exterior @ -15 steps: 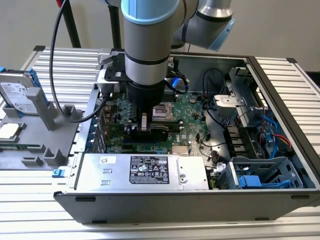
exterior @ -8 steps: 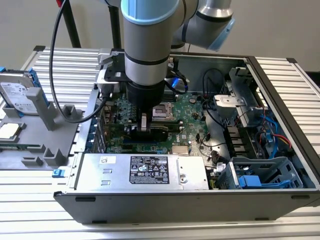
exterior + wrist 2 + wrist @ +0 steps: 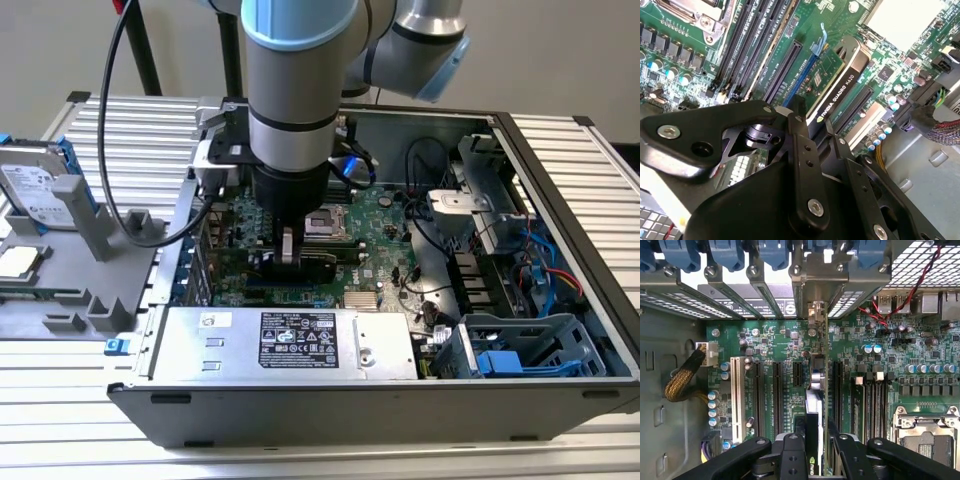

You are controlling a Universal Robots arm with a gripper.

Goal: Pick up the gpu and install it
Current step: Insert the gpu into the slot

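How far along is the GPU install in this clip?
Pickup looks done: the gpu is off the tray and inside the computer case, standing on edge over the motherboard expansion slots. In hand: the gripper is shut on the gpu's upper edge in both wrist views. Whether the card is fully seated can't be judged; the gripper has not let go.

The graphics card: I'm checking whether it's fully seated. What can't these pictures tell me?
- Exterior view: the arm and gripper cover most of the graphics card.
- Second wrist view: the card's near end is behind the fingers.
- First wrist view: its bottom edge and slot contact are hidden edge-on.
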